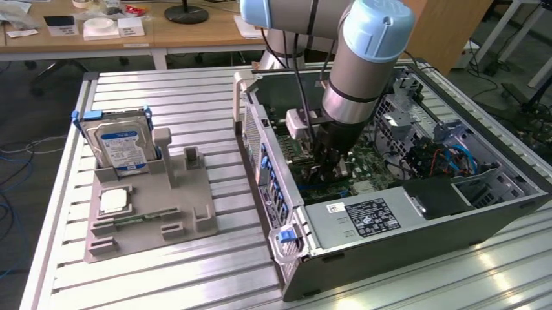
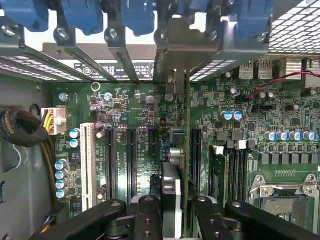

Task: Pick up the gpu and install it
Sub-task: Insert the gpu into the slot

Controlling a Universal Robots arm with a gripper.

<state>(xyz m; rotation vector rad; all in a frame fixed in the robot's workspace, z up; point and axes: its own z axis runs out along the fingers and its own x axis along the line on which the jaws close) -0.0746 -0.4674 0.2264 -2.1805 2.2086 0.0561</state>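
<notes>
Inside pc case [image 1: 483, 213], claw [image 2: 179, 212] clamps gpu [image 2: 176, 165] edge-on, seemingly over mobo [image 2: 135, 107] slot.

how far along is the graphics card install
The pickup looks done: the claw is inside the open computer case, gripping the graphics card on edge above the green motherboard. Its metal bracket sits at the rear slot openings. Whether it is fully seated in the slot cannot be told.
</notes>
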